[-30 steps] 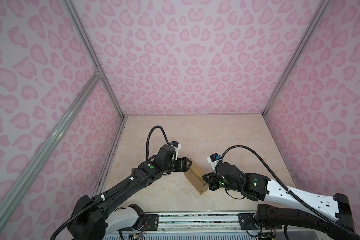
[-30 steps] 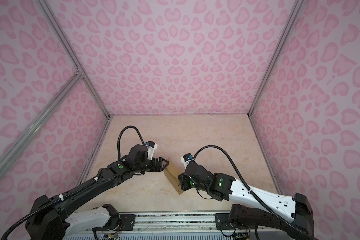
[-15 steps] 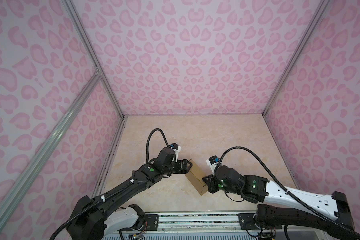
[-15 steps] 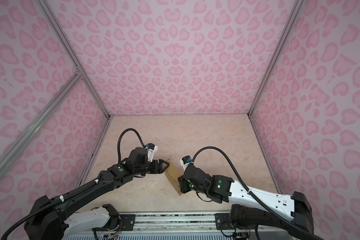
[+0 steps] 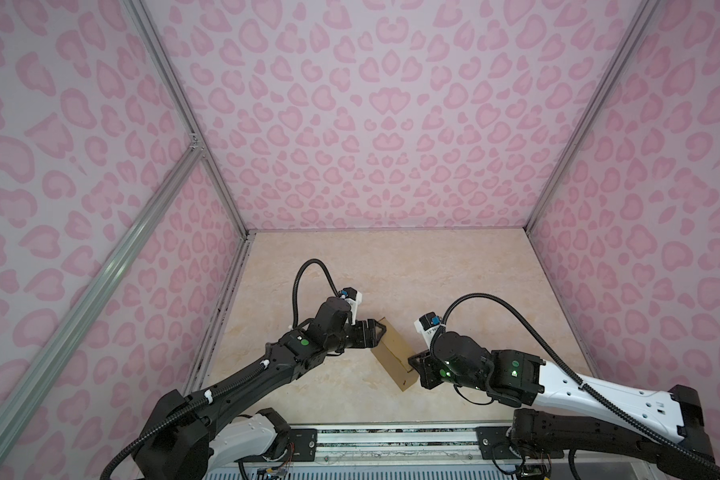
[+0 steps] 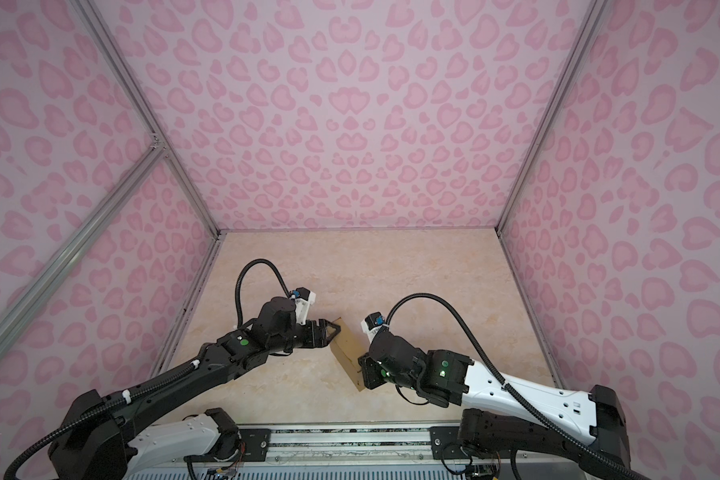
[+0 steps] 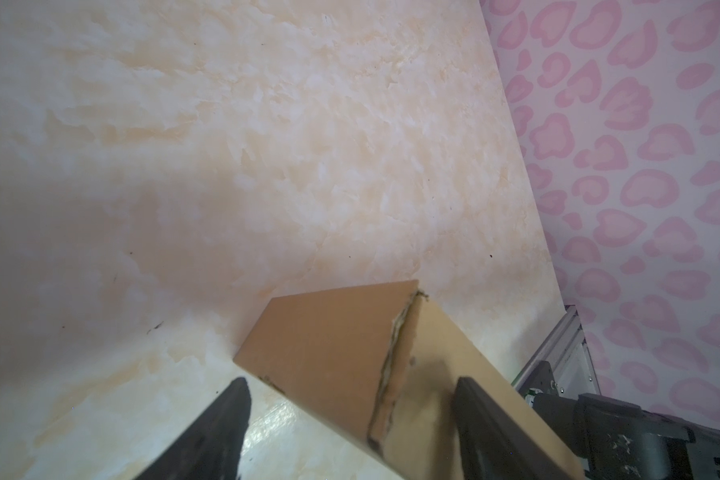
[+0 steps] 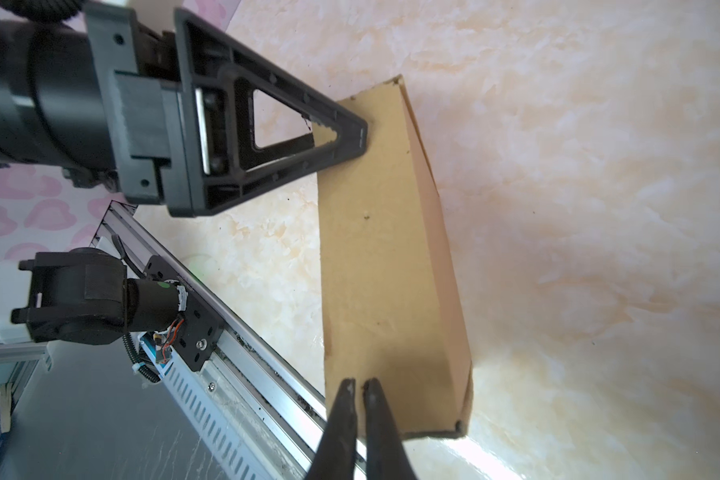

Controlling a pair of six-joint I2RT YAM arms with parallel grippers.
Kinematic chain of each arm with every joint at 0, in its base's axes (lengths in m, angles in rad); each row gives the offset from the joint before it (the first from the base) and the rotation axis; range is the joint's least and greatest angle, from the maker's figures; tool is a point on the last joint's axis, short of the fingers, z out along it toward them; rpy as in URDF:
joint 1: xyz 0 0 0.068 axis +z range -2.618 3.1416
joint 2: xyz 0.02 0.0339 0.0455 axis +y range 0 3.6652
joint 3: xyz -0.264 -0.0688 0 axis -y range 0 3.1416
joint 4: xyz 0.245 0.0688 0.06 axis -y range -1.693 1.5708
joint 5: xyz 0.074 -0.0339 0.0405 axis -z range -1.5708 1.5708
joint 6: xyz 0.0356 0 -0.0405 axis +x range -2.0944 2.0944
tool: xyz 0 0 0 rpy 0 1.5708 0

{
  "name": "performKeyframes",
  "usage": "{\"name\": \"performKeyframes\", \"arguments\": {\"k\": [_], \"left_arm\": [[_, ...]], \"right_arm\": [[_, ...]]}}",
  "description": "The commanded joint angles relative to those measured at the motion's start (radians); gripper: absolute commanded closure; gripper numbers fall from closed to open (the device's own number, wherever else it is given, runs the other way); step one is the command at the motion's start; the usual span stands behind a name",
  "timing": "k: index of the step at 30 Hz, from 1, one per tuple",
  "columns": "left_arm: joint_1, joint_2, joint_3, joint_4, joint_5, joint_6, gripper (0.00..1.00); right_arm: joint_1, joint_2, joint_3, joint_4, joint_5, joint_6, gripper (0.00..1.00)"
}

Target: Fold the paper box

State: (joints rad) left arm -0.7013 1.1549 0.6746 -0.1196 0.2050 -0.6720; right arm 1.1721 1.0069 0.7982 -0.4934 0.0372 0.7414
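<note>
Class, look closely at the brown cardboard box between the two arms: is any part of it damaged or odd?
Yes. In the left wrist view the paper box has a ragged, frayed seam along one corner fold, with pale torn fibres showing where a clean crease would be expected. Nothing else stands out.

The left arm (image 5: 262, 372) is reaching from the near left base, stretching low and diagonally toward the middle, with its wrist (image 5: 332, 318) angling to the right. The left gripper (image 5: 380, 331) is holding its jaws wide apart, straddling the far end of the paper box (image 5: 393, 353). One fingertip (image 8: 344, 141) is lying against that end. The right arm (image 5: 558, 380) is extending leftward from the near right base, its white forearm lying low and its wrist (image 5: 454, 351) bending down. The right gripper (image 8: 360, 384) is pressing its fingers almost together, with only a thin slit between them. It is pointing at the box's near end, facing the left gripper.
</note>
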Motion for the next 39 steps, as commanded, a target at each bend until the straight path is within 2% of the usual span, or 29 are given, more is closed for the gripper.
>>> {"name": "performKeyframes", "arguments": {"k": [1,19,23,28,39], "left_arm": [[-0.001,0.008,-0.014,-0.099,-0.022,0.013,0.21],[0.006,0.011,-0.032,-0.096,-0.061,0.023,0.21],[0.012,0.003,-0.045,-0.090,-0.057,0.014,0.24],[0.026,-0.053,-0.053,-0.115,-0.087,0.025,0.28],[0.036,-0.211,-0.172,-0.123,-0.118,0.003,0.39]], "right_arm": [[0.015,0.007,-0.016,-0.001,-0.019,0.013,0.90],[0.027,0.044,-0.090,-0.071,0.031,0.053,0.92],[0.014,0.051,-0.093,-0.061,0.028,0.050,0.92],[0.019,0.099,-0.054,-0.039,0.011,0.030,0.92],[0.088,0.192,0.054,-0.089,0.071,-0.007,0.93]]}}
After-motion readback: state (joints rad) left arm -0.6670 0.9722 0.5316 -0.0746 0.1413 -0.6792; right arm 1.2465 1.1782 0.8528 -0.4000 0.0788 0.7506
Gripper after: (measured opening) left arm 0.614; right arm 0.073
